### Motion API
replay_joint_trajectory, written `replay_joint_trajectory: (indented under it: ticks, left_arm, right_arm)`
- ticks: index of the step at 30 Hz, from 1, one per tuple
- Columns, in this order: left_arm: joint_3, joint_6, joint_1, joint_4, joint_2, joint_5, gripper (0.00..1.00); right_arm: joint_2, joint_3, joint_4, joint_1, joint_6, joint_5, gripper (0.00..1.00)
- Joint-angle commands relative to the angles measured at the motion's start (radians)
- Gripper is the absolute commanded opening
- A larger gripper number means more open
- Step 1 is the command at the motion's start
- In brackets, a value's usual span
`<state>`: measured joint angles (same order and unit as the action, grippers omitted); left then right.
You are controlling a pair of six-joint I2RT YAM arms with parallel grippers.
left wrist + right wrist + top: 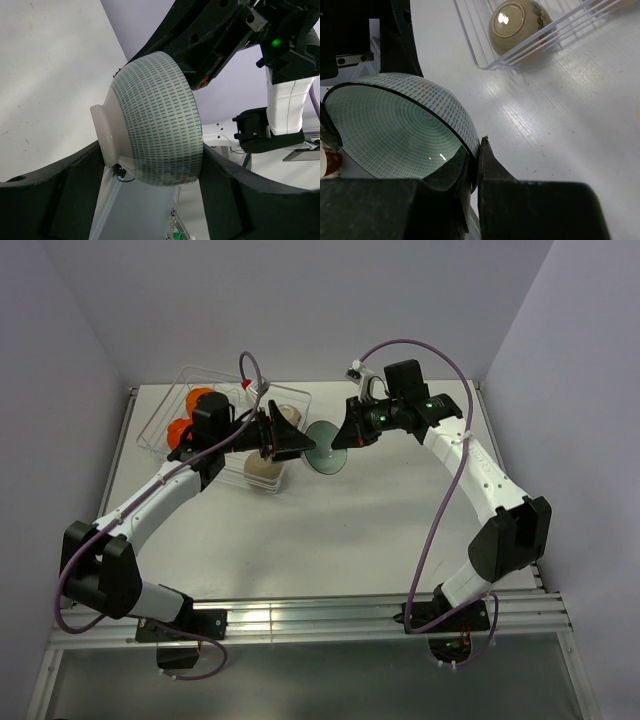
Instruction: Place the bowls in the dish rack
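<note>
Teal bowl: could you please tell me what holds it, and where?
The right gripper pinches the teal bowl at its rim; the left gripper straddles it, grip unclear.

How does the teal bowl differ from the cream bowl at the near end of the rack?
The teal bowl carries rows of dashes; the cream bowl is glossy and mostly plain. The teal bowl is pinched at its rim by the right gripper, outside the dish rack; the cream bowl rests inside it. Both are small and round.

One bowl (pixel 326 459) just R of dish rack (pixel 215 370); another bowl (pixel 517 22) in rack.
</note>
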<state>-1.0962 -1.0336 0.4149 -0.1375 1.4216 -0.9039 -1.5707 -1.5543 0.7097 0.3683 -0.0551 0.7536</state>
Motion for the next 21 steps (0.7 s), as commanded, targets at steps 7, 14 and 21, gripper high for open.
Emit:
replay_joint_trajectory:
  ticks: [7, 14, 21]
  left_arm:
    - [0.004, -0.022, 0.009, -0.079, -0.023, -0.046, 0.31]
    - [0.004, 0.012, 0.009, -0.039, -0.024, -0.015, 0.0]
    - [-0.005, 0.024, 0.004, -0.03, -0.021, 0.005, 0.0]
  right_arm:
    - [0.005, -0.064, -0.021, 0.015, 0.006, 0.009, 0.0]
    - [0.003, -0.069, -0.013, 0.024, 0.018, -0.019, 0.1]
    - [0.0, -0.072, -0.013, 0.024, 0.009, -0.034, 0.46]
